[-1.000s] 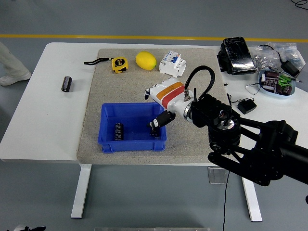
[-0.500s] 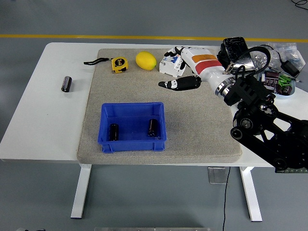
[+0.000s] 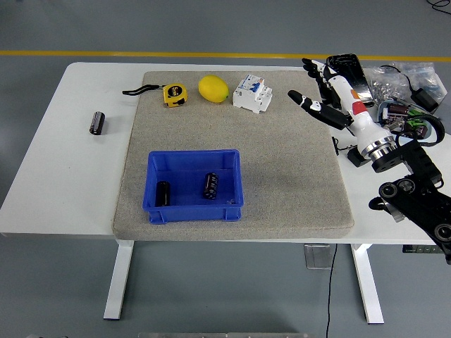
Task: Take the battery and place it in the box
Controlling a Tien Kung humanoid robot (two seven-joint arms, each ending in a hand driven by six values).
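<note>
Fingers of the right hand are spread wide and hold nothing, hanging over the right edge of the grey mat. Nearer than them and well to their left sits the blue box, with two dark batteries inside: one battery at its left, a second battery near the middle, lying apart from each other. Far to the left of the fingers, off the mat on the white table, lies a third battery. Just left of the fingertips stands a white circuit breaker, then a lemon and a yellow tape measure beyond it.
</note>
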